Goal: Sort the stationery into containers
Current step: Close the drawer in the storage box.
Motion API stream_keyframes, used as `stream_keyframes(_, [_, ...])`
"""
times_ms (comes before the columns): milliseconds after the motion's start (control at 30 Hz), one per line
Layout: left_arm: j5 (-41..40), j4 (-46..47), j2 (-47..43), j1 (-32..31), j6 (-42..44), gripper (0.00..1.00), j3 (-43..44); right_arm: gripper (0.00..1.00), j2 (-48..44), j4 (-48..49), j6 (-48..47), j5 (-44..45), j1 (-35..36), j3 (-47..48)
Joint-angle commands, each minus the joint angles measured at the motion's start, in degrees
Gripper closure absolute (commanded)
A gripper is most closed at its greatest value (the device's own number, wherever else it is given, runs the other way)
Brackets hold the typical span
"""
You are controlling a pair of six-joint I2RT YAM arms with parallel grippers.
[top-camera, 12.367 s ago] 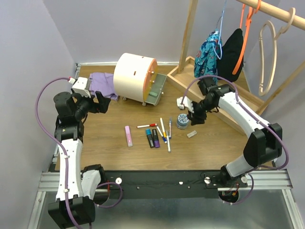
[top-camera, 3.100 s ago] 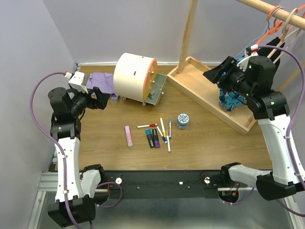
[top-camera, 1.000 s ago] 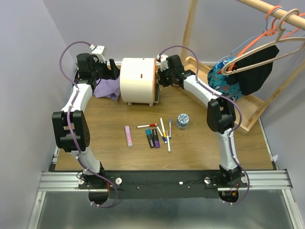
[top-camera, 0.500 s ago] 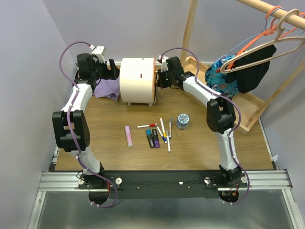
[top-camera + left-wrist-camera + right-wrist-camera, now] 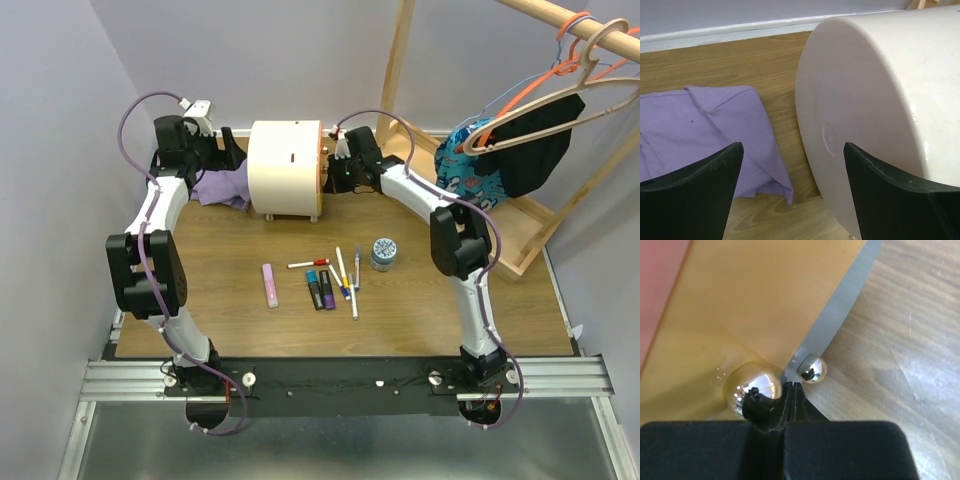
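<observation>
On the wooden table (image 5: 480,300), well on the near side of both pairs of fingers, the stationery lies loose: a pink bar (image 5: 270,285), stubby dark blue and purple markers (image 5: 321,290), thin white pens with coloured caps (image 5: 346,272) and a grey round tin (image 5: 383,253). Farther back, the cream-white round-topped chest (image 5: 285,165) stands between the two pairs of fingers. The left fingers (image 5: 226,146) are spread wide and hold nothing. They face the chest's blank back wall, which lies just beyond the finger on the right of the wrist view, and a crumpled purple cloth (image 5: 700,130) lies beyond the other. The right fingers (image 5: 789,395) are pressed together with nothing between them. Their tips rest against the side of a shiny round silver knob (image 5: 752,385) on the orange drawer front (image 5: 755,295). A smaller silver ball (image 5: 811,368) sits just past them at the drawer's grey edge.
</observation>
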Motion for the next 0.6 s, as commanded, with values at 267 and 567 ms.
stream_keyframes(267, [1.0,-2.1,-1.3,2.7,-0.4,0.09,-2.2,0.99,6.1,4.9,6.4,-0.5,0.8,8.5])
stream_keyframes(567, [1.9,-4.2,-1.5,3.3,0.0,0.09,-1.3,0.96,0.6,-0.5,5.1,2.3,-2.2,0.9])
